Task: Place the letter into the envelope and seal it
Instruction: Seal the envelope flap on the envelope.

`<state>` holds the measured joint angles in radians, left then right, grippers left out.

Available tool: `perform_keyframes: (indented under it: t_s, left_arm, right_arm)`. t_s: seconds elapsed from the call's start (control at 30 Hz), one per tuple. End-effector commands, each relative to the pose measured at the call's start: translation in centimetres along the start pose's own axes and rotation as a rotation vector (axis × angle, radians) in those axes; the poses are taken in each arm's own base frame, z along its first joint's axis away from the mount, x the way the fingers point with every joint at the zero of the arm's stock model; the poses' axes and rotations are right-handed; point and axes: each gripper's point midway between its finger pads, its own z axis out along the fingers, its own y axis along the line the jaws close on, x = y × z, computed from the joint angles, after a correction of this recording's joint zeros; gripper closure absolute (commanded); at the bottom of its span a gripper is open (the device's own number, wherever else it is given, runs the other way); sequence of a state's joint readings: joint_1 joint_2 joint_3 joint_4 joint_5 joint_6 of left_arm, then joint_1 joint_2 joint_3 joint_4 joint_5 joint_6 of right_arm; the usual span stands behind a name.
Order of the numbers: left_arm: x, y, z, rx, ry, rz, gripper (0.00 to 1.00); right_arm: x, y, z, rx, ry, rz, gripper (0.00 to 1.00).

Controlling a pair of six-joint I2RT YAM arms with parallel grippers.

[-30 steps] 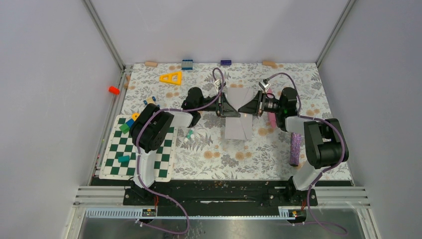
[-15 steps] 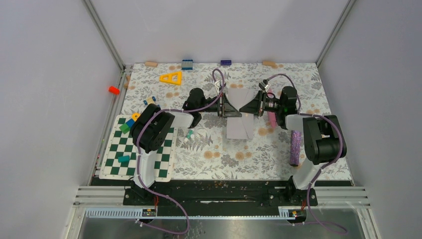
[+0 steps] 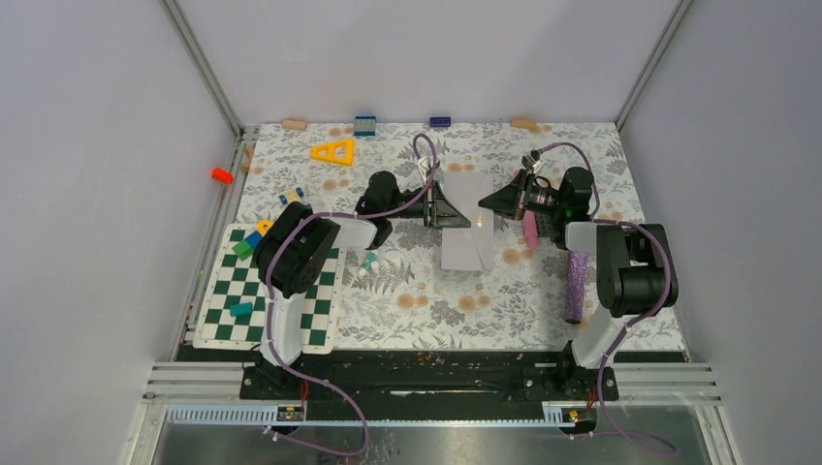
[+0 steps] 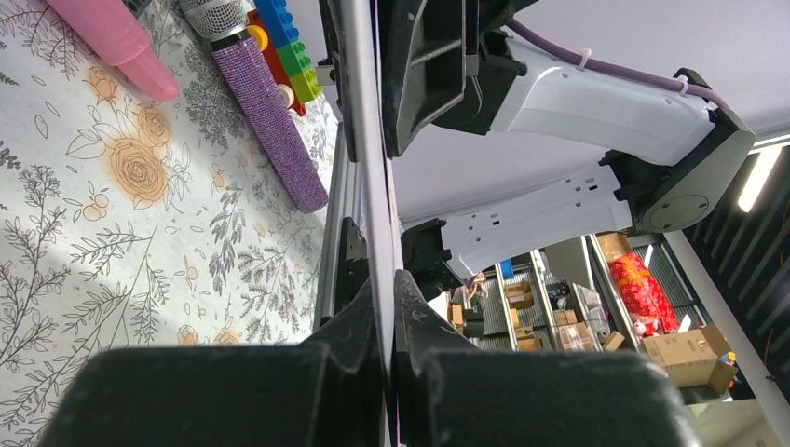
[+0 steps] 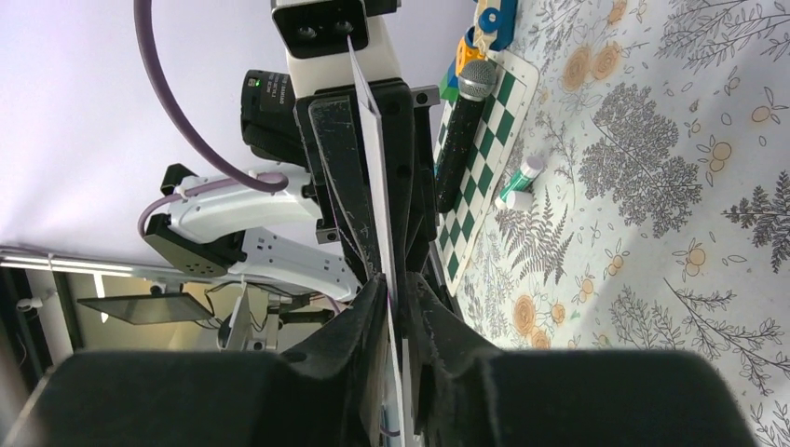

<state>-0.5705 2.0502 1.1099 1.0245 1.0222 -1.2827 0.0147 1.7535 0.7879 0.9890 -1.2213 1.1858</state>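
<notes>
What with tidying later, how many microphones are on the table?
2: purple glitter microphone lying at the right; dark microphone on the checkerboard mat. More may be hidden.

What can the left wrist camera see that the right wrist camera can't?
Only the left wrist view: a purple glittery microphone, a pink object and stacked coloured bricks, plus the right arm. Only the right wrist view: a green-and-white chessboard with a dark microphone lying on it, plus the left arm. Both: the grey envelope seen edge-on, and the floral tablecloth.
</notes>
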Motion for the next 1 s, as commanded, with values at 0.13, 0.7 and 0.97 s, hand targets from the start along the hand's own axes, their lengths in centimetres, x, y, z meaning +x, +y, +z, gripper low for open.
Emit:
perform_keyframes:
  t_s: [0.13, 0.7, 0.97]
  left_arm:
    - [0.0, -3.4, -0.2, 0.074, 0.028, 0.12, 1.0]
    - [-1.1, -3.5, -0.9, 0.084, -0.011, 0.11, 1.0]
    - [-1.9, -3.2, -1.7, 0.076, -0.048, 0.105, 1.0]
  right_arm:
    - [-1.0, 4.3, -0.4, -0.101, -0.013, -0.138, 0.63]
    - [3.9, 2.0, 1.1, -0.09, 0.123, -0.129, 0.59]
    - [6.0, 1.8, 0.5, -0.092, 0.179, -0.124, 0.54]
